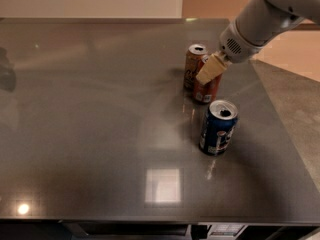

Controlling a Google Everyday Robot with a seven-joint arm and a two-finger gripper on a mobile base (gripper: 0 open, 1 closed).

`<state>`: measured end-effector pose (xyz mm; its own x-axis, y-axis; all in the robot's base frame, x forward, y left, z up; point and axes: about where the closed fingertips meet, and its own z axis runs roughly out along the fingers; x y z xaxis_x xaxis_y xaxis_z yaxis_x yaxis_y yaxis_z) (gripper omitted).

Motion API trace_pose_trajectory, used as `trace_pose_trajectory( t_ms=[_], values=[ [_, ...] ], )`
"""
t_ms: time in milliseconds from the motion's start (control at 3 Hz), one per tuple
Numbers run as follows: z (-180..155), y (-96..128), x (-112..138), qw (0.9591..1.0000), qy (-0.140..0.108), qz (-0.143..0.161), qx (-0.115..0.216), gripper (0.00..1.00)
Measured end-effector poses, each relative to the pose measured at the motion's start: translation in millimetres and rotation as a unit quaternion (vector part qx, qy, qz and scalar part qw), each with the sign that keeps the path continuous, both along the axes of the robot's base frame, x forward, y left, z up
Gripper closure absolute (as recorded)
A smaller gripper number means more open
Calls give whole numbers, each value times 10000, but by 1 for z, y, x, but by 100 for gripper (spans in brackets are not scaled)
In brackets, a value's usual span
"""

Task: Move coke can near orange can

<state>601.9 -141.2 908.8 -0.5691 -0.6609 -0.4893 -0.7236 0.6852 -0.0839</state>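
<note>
The coke can (pixel 208 91), red with a white patch near its base, stands upright on the dark table (pixel 90 114), right beside the orange can (pixel 191 66) and touching or nearly touching it. The orange can is brownish-orange with dark lettering and a silver top. My gripper (pixel 207 72) reaches in from the upper right and sits at the top of the coke can, covering its upper part. The coke can's top is hidden behind the gripper.
A dark blue can (pixel 218 128) with an open top stands upright just in front of the coke can. The table's right edge (pixel 280 119) runs close to the cans, with grey floor beyond it. A bright light reflection (pixel 162 185) lies near the front edge.
</note>
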Motion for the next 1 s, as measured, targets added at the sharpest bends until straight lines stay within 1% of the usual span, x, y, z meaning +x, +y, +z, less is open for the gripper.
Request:
trace_pose_trajectory(
  t_ms=[333, 667, 1000],
  values=[
    [-8, 1, 4, 10000, 37, 45, -73, 36],
    [-11, 4, 4, 9998, -27, 166, -121, 13],
    [-12, 5, 4, 9998, -21, 179, -123, 0]
  ],
)
